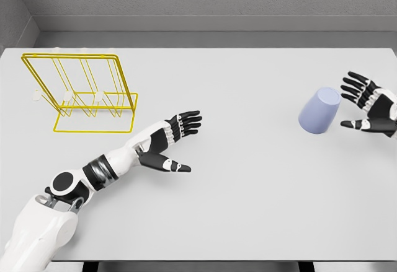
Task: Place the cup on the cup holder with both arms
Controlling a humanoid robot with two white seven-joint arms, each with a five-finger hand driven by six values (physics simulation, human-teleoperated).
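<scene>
The right hand (371, 106) shows at the right edge of the head view, fingers spread and thumb held apart, palm turned toward the cup (319, 111) and holding nothing. The cup, pale lavender, sits just beside that hand on its inner side, standing upside down with its closed base facing up; a narrow gap of worktop (248, 210) shows between the cup and the thumb, so they look apart rather than touching. The left hand (167, 140) is out over the middle-left of the worktop, also spread, fingers fanned toward the centre and thumb pointing off to the right, gripping nothing; its white arm runs in from the lower left corner. Behind and to the left of that hand stands the cup holder (80, 95), a yellow wire rack with small white-tipped pegs, near the far left of the worktop and well apart from the cup. Between cup and holder lies only bare grey surface, with the left hand and forearm the one thing along that stretch.
</scene>
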